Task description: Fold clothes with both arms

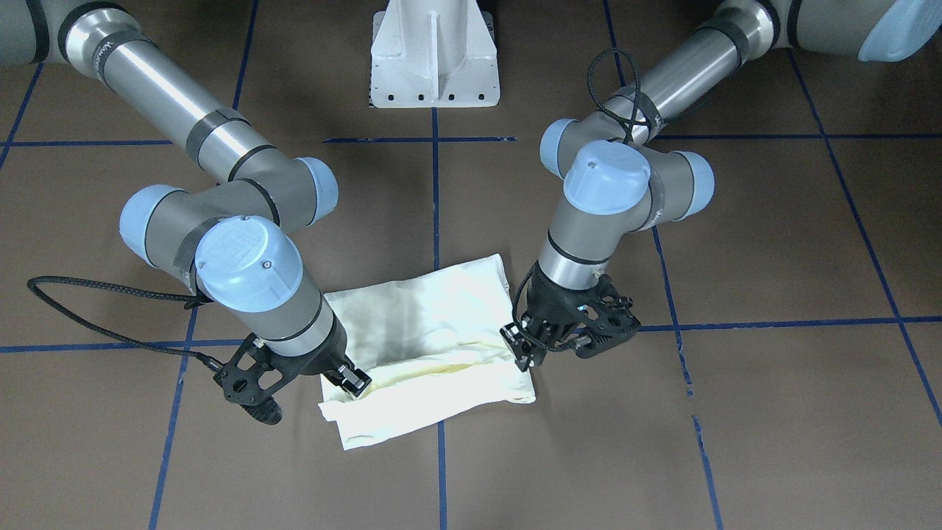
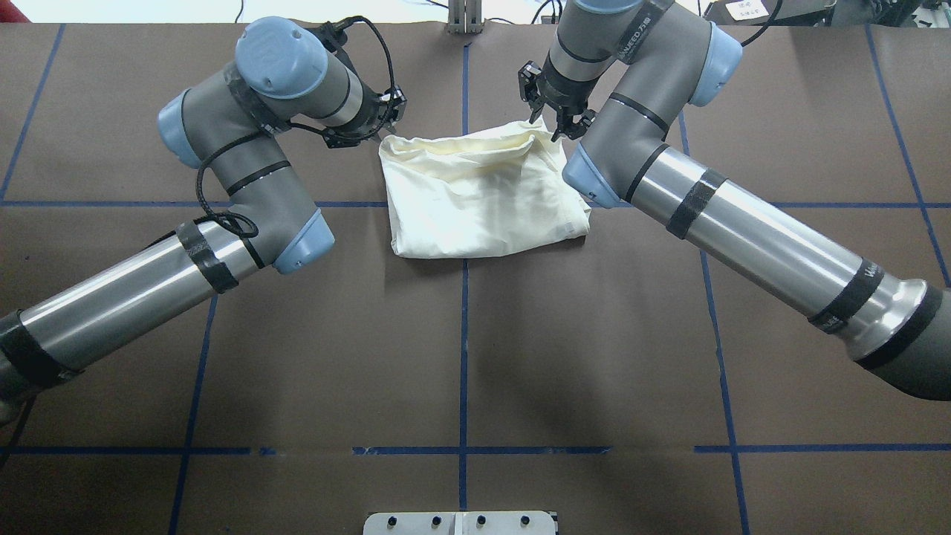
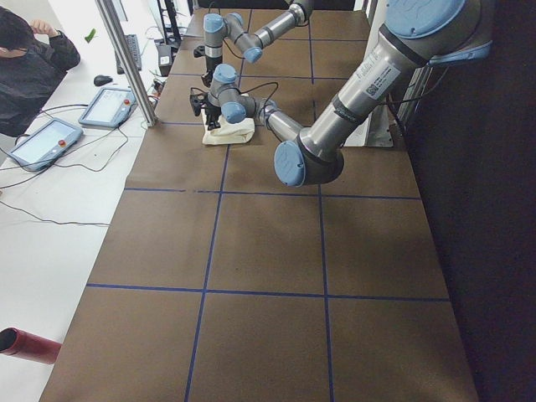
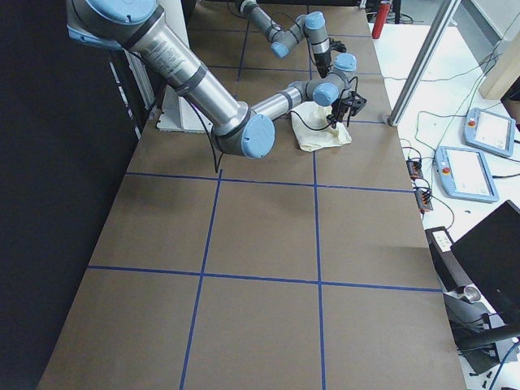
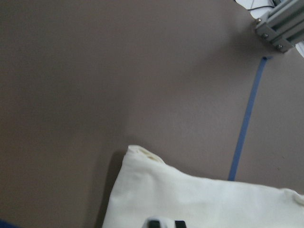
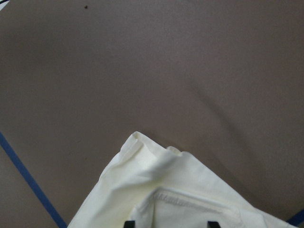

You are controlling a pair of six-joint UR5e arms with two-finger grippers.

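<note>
Cream cotton shirt (image 2: pixel 479 197) lies folded to a rough rectangle on the brown worktop (image 2: pixel 631 334). In the overhead view it is at 12 o'clock from the centre, across a blue tape line (image 2: pixel 463 334). It shows plain cloth with soft wrinkles and a raised lip along the far edge. The left tool (image 1: pixel 522 352) is at its 10 o'clock corner, tips narrow; if they pinch cloth I cannot tell. The right tool (image 1: pixel 355 379), at the 2 o'clock corner, is wide, with a stitched hem (image 6: pixel 194 202) between its tips.

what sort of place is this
Probably a robotics lab: a table marked with a blue tape grid, teach pendants on a side bench, and a fixed white robot pedestal.
</note>
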